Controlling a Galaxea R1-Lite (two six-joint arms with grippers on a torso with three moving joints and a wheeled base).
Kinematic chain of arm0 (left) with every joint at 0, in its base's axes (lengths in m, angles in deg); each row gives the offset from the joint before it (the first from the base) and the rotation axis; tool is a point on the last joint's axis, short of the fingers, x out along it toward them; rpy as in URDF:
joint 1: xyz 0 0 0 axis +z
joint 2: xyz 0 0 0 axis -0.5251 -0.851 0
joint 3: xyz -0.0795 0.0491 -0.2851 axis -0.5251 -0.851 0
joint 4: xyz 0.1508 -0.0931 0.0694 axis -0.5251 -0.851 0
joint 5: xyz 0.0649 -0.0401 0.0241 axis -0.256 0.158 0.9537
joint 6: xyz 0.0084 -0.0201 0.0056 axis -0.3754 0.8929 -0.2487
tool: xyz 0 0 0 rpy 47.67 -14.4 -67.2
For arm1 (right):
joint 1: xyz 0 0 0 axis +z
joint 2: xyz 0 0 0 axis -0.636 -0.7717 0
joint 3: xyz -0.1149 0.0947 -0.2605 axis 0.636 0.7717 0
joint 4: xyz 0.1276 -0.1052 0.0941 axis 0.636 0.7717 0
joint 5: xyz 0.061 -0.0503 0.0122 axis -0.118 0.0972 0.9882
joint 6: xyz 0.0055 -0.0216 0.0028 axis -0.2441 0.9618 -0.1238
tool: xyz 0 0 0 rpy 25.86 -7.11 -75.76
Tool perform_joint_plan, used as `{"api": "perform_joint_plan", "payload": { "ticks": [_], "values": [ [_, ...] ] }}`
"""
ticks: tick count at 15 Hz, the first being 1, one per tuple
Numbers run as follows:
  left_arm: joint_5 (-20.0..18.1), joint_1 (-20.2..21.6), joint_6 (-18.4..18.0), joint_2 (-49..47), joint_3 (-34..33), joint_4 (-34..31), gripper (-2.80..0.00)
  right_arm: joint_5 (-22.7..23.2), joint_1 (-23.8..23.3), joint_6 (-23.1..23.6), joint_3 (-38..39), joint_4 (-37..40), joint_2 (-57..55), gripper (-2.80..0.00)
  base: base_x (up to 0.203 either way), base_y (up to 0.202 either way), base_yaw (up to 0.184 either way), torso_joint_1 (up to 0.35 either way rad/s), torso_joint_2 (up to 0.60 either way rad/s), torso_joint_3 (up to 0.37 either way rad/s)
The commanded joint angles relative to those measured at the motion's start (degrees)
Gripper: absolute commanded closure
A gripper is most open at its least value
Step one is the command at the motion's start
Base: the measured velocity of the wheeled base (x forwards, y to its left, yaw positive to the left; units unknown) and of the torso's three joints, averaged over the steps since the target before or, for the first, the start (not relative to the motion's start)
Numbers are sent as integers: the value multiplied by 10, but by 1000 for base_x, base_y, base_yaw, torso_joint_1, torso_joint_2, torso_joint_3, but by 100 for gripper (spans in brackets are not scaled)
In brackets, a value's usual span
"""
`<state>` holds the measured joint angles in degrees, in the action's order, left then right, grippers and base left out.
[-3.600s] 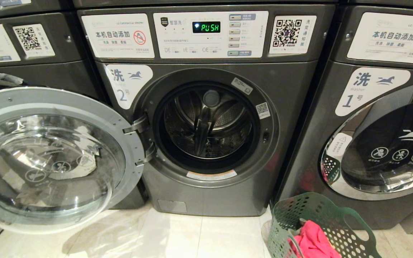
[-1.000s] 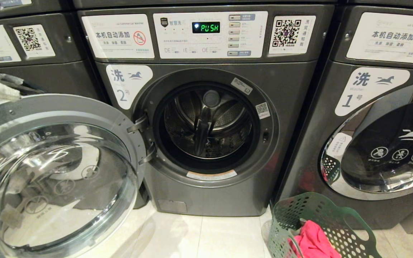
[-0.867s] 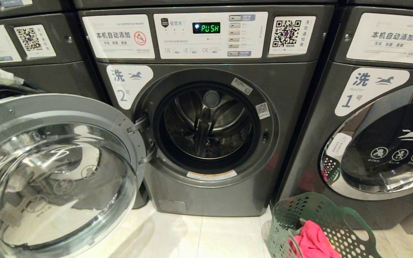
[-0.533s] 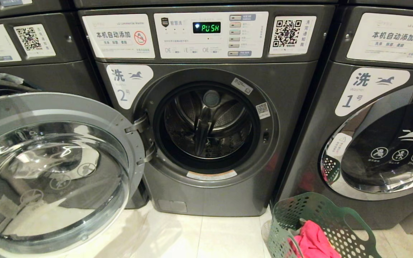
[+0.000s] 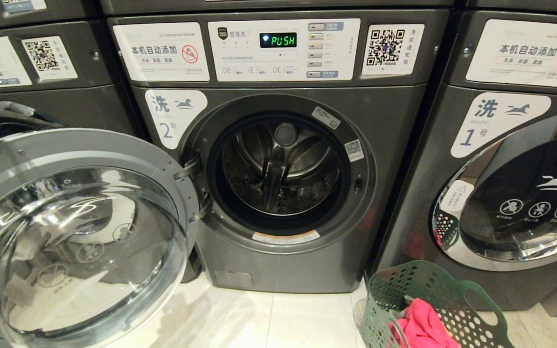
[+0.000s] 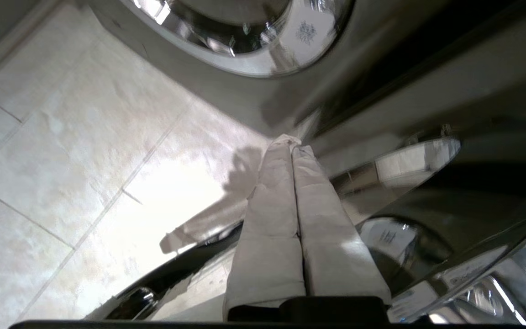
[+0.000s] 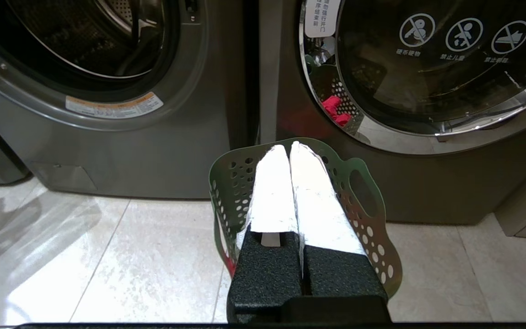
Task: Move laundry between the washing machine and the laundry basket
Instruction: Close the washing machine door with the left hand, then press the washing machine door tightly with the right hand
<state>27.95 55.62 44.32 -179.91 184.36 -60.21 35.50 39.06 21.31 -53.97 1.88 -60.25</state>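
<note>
door: since swinging a little back and forth over the last second, door (image 5: 80, 237) stands wide open; drum (image 5: 281, 166) empty
left gripper: left gripper (image 6: 292, 148) pressed together behind door
right gripper: right gripper (image 7: 289, 148) closed, empty, over laundry basket (image 5: 428, 290)
laundry: pink laundry (image 5: 421, 324) in basket; closing the door is likely next

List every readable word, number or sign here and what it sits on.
"PUSH": green display of the middle washer.
"洗 2号": sticker on it.
"本机自动添加": label beside the display.
"洗 1号": sticker on the right washer.
QR code, button captions: too small.
</note>
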Motion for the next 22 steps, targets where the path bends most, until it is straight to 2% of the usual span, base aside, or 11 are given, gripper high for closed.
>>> {"api": "perform_joint_plan", "payload": {
  "ticks": [1, 4, 8, 11, 13, 15, 16, 17, 18, 19, 22],
  "values": [
    [-10, -1, 0, 20, 1, -32, 0, 0, 0, 0, 0, -1, -1, 0, 0, 0, 0, 0, 0, 0],
    [-58, -32, 7, 75, 1, -157, 0, 0, 0, -4, 0, -1, -1, 0, 0, 0, 0, 0, 0, 0],
    [-70, -141, 83, 107, 1, -187, 0, 0, 0, -5, 0, -1, -1, 0, 0, 0, 0, 0, 0, 0],
    [-69, -274, 174, 119, 1, -195, 0, 0, 0, -5, 0, -1, -1, 0, 0, 0, 0, 0, 0, 0],
    [-56, -399, 276, 116, 1, -165, 0, 0, 0, -4, 0, -1, -1, 0, 0, 0, 0, 0, 0, 0],
    [22, -510, 407, 95, 1, -5, 0, 0, 0, -1, 0, -1, -1, 0, 0, 0, 0, 0, 0, 0],
    [107, -535, 438, 79, 1, 104, 0, 0, 0, 0, 0, -1, 0, 0, 0, 0, 0, 0, 0, 0],
    [219, -551, 441, 65, 0, 173, 0, 0, 0, 0, 0, -1, -1, 0, 0, 0, 0, 0, 0, 0],
    [322, -558, 420, 58, -4, 195, 0, 0, 0, 0, 0, 0, 0, 0, 0, 0, 0, 0, 0, 0],
    [403, -557, 362, 61, -7, 195, 0, 1, 0, 0, 0, 7, -1, 0, 0, 0, 0, 0, 0, 0],
    [470, -526, 213, 143, -22, 257, 0, 10, 0, 31, 0, 9, -1, 0, 0, 0, 0, 0, 0, 0]
  ]
}}
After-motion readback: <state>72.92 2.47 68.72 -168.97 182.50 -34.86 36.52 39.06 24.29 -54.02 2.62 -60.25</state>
